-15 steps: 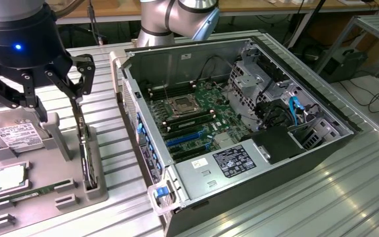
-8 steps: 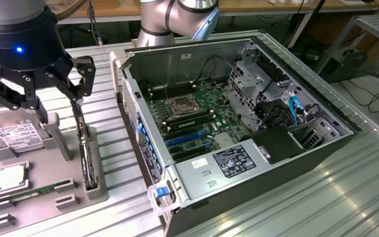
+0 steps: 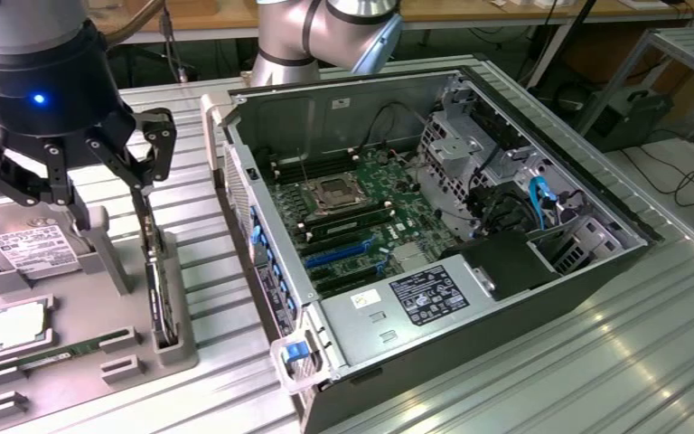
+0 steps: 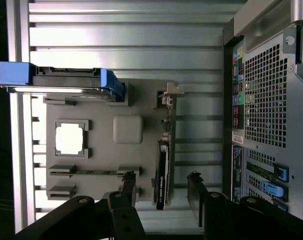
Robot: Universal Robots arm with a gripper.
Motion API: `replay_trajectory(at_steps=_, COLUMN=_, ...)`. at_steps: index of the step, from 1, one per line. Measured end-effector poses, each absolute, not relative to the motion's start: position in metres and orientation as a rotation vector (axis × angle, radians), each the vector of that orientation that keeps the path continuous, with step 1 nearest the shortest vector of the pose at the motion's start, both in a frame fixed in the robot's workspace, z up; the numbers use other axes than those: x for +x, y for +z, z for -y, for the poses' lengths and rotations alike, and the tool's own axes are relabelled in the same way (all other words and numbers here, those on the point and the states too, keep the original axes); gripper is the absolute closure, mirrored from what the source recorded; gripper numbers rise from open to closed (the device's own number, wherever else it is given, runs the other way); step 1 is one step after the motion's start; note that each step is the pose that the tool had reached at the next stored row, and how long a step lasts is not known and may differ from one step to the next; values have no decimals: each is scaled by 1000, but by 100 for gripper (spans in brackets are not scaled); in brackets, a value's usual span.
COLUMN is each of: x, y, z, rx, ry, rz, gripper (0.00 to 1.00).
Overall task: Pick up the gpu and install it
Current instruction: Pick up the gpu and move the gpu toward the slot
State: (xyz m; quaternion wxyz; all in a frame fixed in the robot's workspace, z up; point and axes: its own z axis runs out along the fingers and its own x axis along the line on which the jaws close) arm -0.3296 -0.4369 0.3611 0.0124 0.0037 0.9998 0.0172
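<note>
Your gripper (image 3: 108, 201) hangs at the exterior view's left, jaws spread, over the top end of the gpu (image 3: 158, 280). The gpu stands on edge in a slot of the grey tray (image 3: 181, 351). In that tray you also have a hard drive (image 3: 33, 249), a CPU (image 3: 15, 325) and a memory stick (image 3: 72, 348). Just beside the tray, towards the exterior view's right, the case (image 3: 468, 362) lies open on the slatted table (image 3: 613, 371), with its motherboard (image 3: 360, 217) facing up.

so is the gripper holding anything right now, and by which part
Nothing is held: the gripper is open, poised over the gpu, which stands on edge in the grey tray.
</note>
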Motion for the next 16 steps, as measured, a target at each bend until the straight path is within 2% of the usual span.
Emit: replay_trajectory(at_steps=16, x=-330, y=345, z=437, rx=12, ry=54, rz=-3116, gripper=46)
